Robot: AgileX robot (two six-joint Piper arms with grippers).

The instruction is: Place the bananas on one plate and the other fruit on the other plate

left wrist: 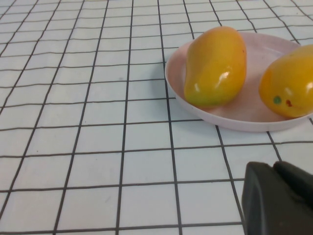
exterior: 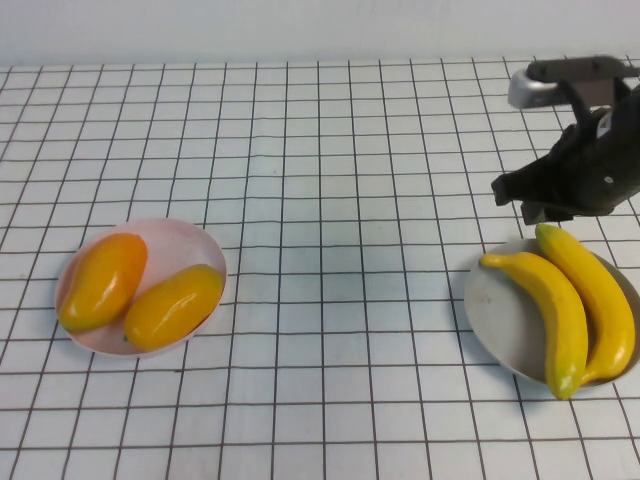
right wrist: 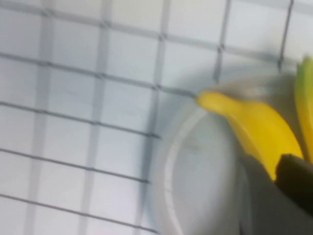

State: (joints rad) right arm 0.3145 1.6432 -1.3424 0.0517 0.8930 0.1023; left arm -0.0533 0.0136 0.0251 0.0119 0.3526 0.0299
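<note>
Two yellow bananas [exterior: 570, 300] lie side by side on the grey-blue plate [exterior: 495, 310] at the right; both bananas [right wrist: 254, 129] and the plate [right wrist: 195, 171] also show in the right wrist view. Two orange-yellow mangoes [exterior: 105, 280] [exterior: 172, 305] lie on the pink plate [exterior: 190, 238] at the left. My right gripper [exterior: 510, 195] hangs just beyond the grey-blue plate, above its far rim, shut and empty [right wrist: 276, 169]. My left gripper [left wrist: 274, 166] is out of the high view; its wrist view shows it shut and empty, short of the pink plate [left wrist: 234, 115] with the mangoes [left wrist: 215, 66].
The table is covered by a white cloth with a black grid [exterior: 340, 200]. A pale wall runs along the far edge [exterior: 300, 30]. Open cloth lies between the two plates.
</note>
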